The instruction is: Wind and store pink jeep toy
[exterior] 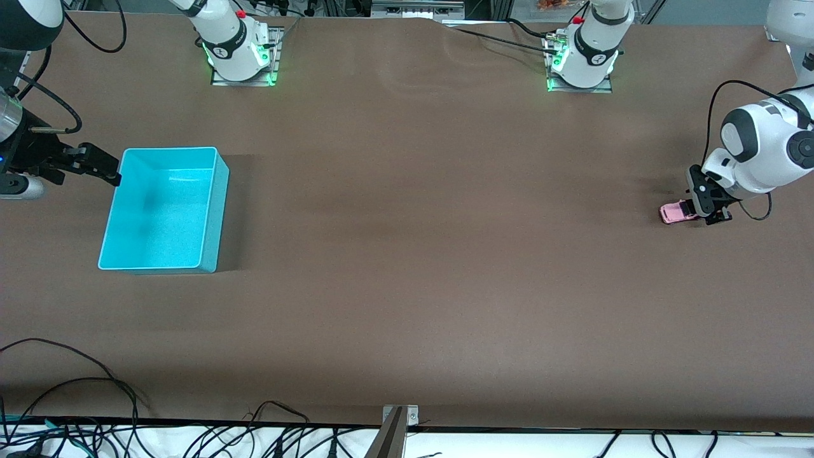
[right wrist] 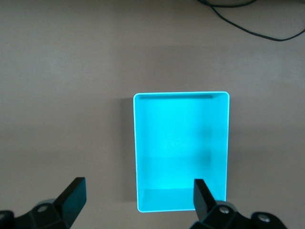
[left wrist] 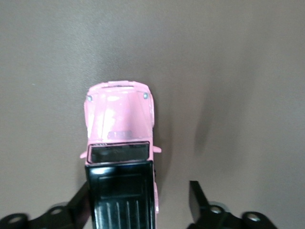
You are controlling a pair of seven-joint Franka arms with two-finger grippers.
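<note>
Down at the left arm's end of the table, the left gripper [exterior: 707, 207] sits low at the brown table [exterior: 407, 254], its jaws spread apart around the rear half of the pink jeep toy [exterior: 675, 212]. In the left wrist view the gripper [left wrist: 143, 205] has one finger [left wrist: 78, 205] right against the side of the jeep's black roof, while the other finger [left wrist: 196, 198] stands clear of the car with bare table showing between them, so the hold looks loose rather than clamped. The pink jeep toy [left wrist: 121, 143] rests on its wheels on the table, its pink hood and front end poking out past the fingertips and its black roof lying between them. Far off toward the right arm's end of the table, the right gripper [exterior: 102, 166] waits in the air at the edge of the turquoise bin [exterior: 213, 210], jaws standing wide with nothing between them. From the right wrist view that gripper [right wrist: 138, 195] looks down into the bin [right wrist: 181, 98], whose inside shows only its bright floor and walls. The bin sits on the table well apart from the jeep.
</note>
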